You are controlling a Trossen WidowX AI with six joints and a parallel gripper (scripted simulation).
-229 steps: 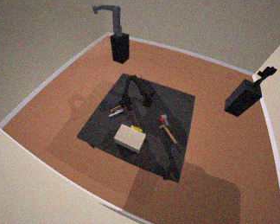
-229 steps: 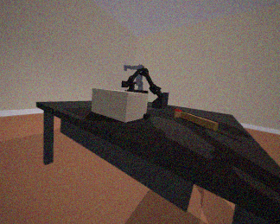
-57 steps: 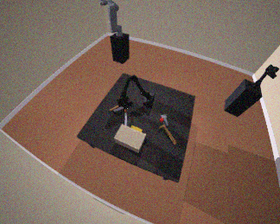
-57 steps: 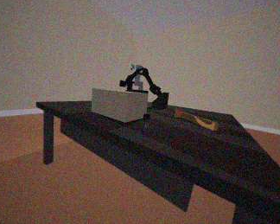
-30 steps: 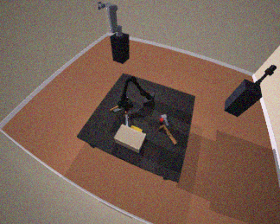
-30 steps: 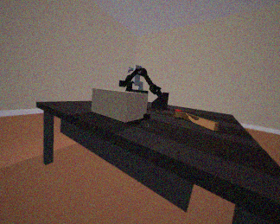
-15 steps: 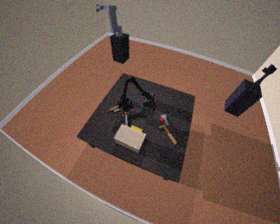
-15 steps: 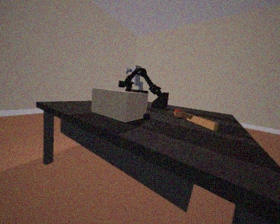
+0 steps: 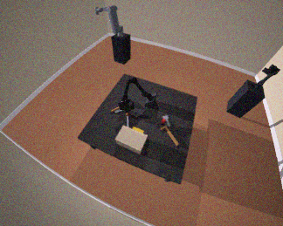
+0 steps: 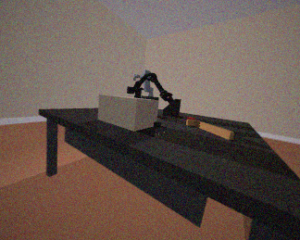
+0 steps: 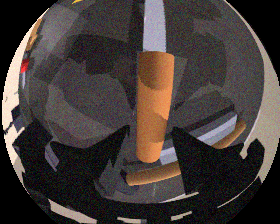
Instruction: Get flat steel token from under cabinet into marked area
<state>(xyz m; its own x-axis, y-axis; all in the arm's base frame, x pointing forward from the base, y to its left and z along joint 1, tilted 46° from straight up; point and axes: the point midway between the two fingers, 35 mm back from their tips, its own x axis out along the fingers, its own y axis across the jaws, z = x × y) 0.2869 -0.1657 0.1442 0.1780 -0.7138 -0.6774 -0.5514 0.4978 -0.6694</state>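
Observation:
My gripper (image 11: 151,130) (image 9: 126,109) (image 10: 138,90) hangs over the dark table (image 9: 100,129) behind the beige cabinet (image 9: 131,140) (image 10: 126,111). Its fingers stand open on either side of a tool with an orange handle (image 11: 153,100) and a flat steel blade (image 11: 151,16) (image 9: 127,120). There are gaps between the fingers and the handle. The blade points toward the cabinet, beside the yellow marked area (image 9: 138,130). I cannot see the steel token in any view.
A wooden stick with a short crosspiece lies right of the cabinet, with a separate red and grey thing behind it. A short orange-brown bar (image 11: 153,175) (image 9: 115,110) lies by the gripper. Two black stands (image 9: 121,48) (image 9: 245,98) are on the floor.

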